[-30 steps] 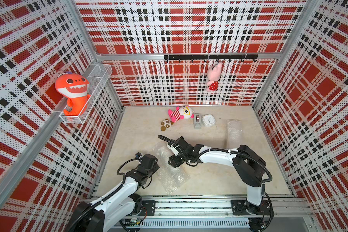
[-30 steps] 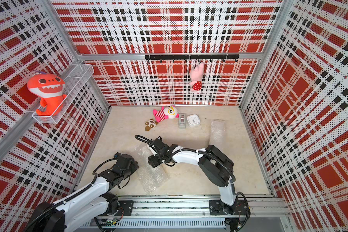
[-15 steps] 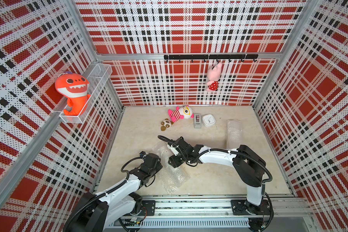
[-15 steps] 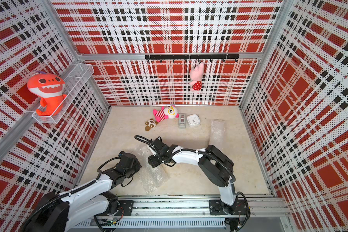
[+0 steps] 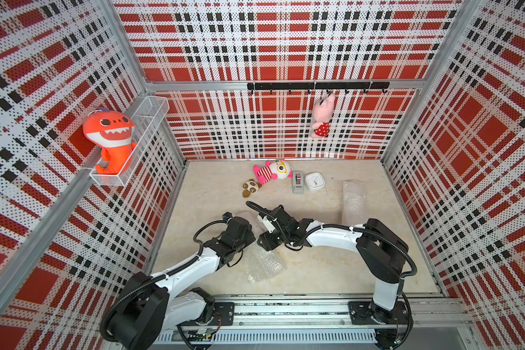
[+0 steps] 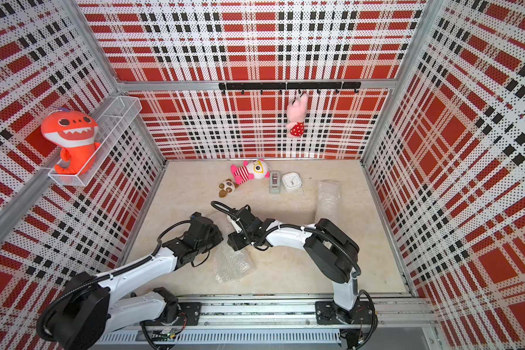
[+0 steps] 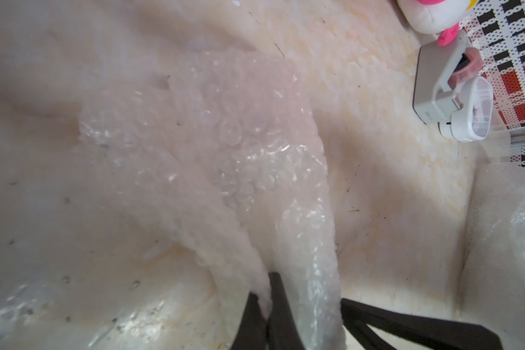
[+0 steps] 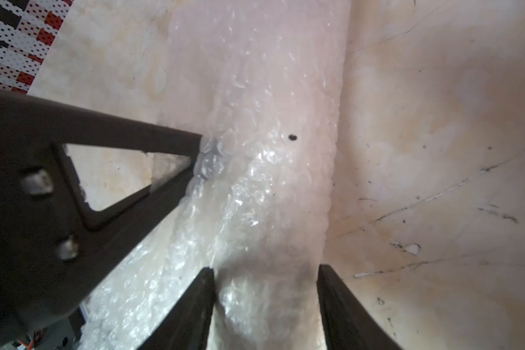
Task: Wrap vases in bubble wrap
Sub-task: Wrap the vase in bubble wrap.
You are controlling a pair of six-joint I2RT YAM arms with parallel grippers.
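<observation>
Wrapping looks partway. Right gripper (image 8: 266,269), jaws half spread, straddles bubble wrap. Left gripper (image 7: 267,292), closed, pinches loose bubble wrap (image 7: 225,145) beside it.

Both top views are bright, sharp and evenly lit from above, with only faint shadows on the floor (image 5: 315,272) and the plaid walls (image 5: 270,45) bowing outward toward the edges. The wrist views are hazier — a pinkish wash, white glints sparkling off the bubble wrap (image 7: 240,145), and the near dark fingers (image 8: 191,309) soft and out of focus.
</observation>
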